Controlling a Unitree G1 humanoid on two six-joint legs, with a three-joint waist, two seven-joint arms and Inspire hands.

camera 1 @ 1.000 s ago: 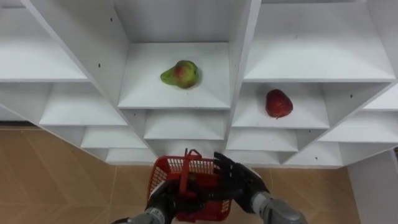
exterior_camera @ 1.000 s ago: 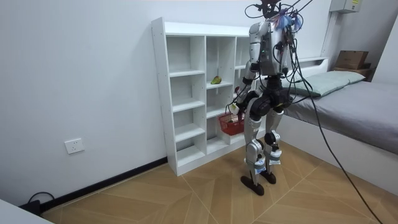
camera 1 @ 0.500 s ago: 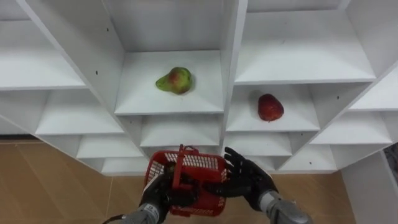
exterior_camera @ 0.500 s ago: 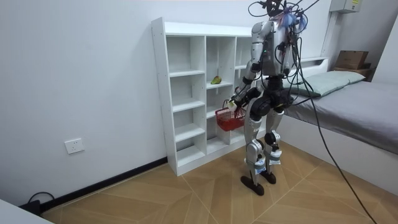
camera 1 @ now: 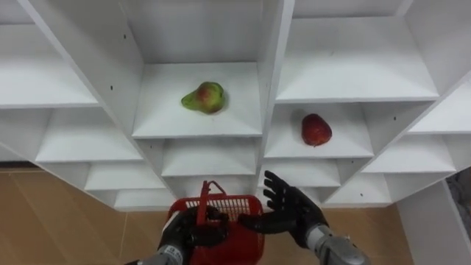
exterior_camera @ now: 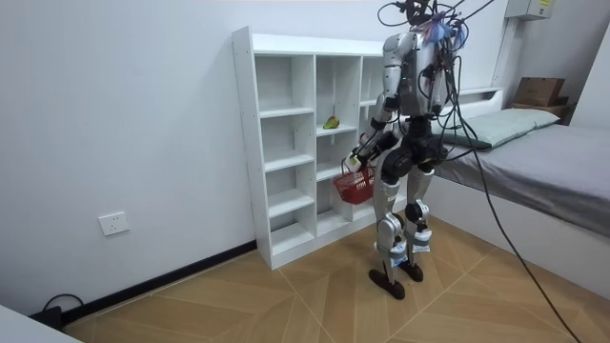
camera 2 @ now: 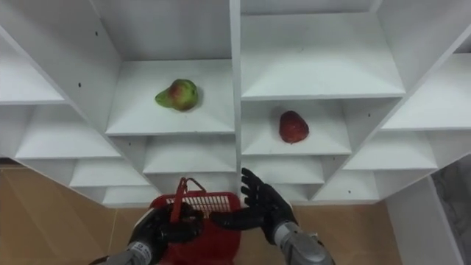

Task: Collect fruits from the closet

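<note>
Red plastic mesh is what I carry: the basket [camera 1: 221, 230] hangs low in front of me, empty as far as I can see, and my left hand [camera 1: 181, 235] is clamped round its upright handle [camera 1: 203, 203]. I judge it is held there so that it sits under the shelves, ready to catch whatever I lift down.

My right hand [camera 1: 294, 218] is free for the picking. Its fingers [camera 1: 274, 185] are spread apart and straight, holding nothing, just beside the basket's right rim and pointing up toward the white closet [camera 1: 275, 73].

Neither fruit is collected yet. A green pear [camera 1: 204, 97] with a red blush lies on its side in the middle column. A red fruit [camera 1: 316, 129], an apple by my guess, sits in the column to the right of it, one shelf lower and apart from the pear.

That red fruit lies more directly above my open hand, so I would reach for it first. The room view has me standing close against the closet, with the basket near its lower shelves.
</note>
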